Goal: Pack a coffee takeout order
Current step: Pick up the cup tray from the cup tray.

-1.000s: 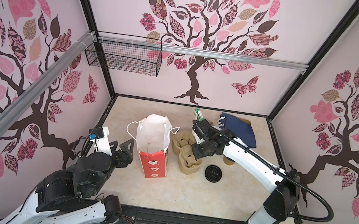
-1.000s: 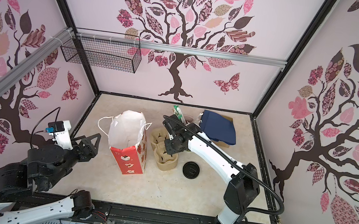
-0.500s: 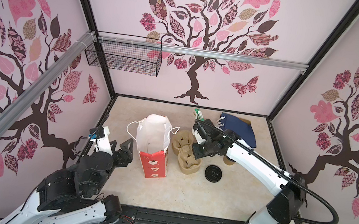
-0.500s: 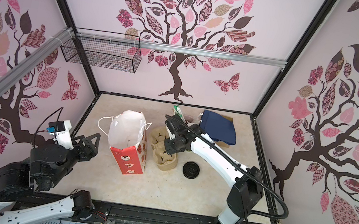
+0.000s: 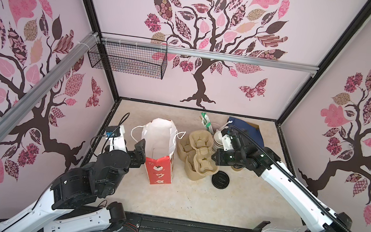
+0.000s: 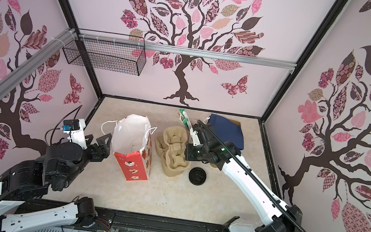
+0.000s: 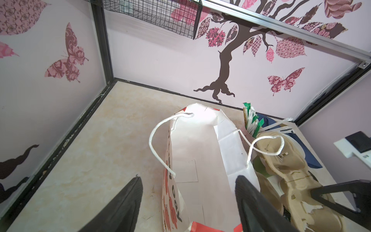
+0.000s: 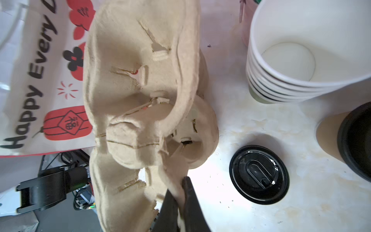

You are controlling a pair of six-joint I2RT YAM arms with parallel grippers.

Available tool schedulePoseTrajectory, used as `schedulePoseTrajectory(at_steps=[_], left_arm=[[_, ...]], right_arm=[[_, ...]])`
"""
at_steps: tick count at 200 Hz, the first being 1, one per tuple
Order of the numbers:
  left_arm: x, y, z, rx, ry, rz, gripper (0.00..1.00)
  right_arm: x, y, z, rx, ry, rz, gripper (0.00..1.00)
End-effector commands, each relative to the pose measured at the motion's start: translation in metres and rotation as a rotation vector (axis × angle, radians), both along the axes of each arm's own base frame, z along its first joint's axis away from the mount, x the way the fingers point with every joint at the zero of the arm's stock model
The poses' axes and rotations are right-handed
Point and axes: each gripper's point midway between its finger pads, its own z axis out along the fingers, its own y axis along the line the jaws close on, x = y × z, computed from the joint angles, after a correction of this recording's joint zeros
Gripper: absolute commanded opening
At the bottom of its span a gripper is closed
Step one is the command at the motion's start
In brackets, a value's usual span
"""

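The paper bag [image 8: 40, 84] carries the only writing I can read: "Happy Every D", cut off by the edge of the right wrist view. It is printed in black beside red blossoms, a black flower and a red lantern bearing a Chinese character. The loose black lid [image 8: 259, 174] has raised marks too small to read.

The right arm's fingers [image 8: 169, 209] are clenched on a thin edge of the tan carrier [image 5: 198, 154], which is lifted and tilted above a nested pile of the same. In both top views the pile sits at mid-frame, touching the bag's right side. The left arm's fingers [image 7: 124, 204] stand spread wide at the bag's open mouth, grasping nothing.

The loose lid lies flat on the table [image 5: 190, 203], just right of the pile's near end. The small tan cup [image 8: 331, 138] stands close by with a black lid on it. The navy napkin [image 5: 247, 131] lies toward the upper right of the table, partly under the right arm. A stack of white cups [image 8: 301, 60] and wrapped straws [image 5: 204, 123] stand behind the carriers.

The table is beige and marbled, with dark specks. Pale pink walls bear a brown tree with patterned leaves and butterflies, and a black wire basket [image 5: 127, 59] hangs from an aluminium rail at upper left.
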Motion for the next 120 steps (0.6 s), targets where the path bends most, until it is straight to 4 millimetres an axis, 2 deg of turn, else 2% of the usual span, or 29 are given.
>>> schedulePoseTrajectory(at_steps=[1,31,52,79,120], left_arm=[[0.007,-0.002,0.031,0.057,-0.05,0.006,0.81],[0.025,0.001,0.044,0.082,-0.011,0.004,0.83],[0.043,0.01,0.035,0.049,0.064,0.007,0.89],[0.06,0.032,0.021,0.017,0.125,0.087,0.95],[0.07,0.012,0.005,-0.02,0.204,-0.039,0.98]], right_arm=[[-0.003,0.002,0.026,0.095,-0.037,-0.022,0.0],[-0.003,-0.011,0.042,0.1,-0.091,-0.081,0.0],[-0.003,-0.018,0.053,0.106,-0.127,-0.107,0.0],[-0.005,-0.023,0.064,0.117,-0.155,-0.122,0.0],[-0.008,-0.025,0.071,0.126,-0.172,-0.118,0.0]])
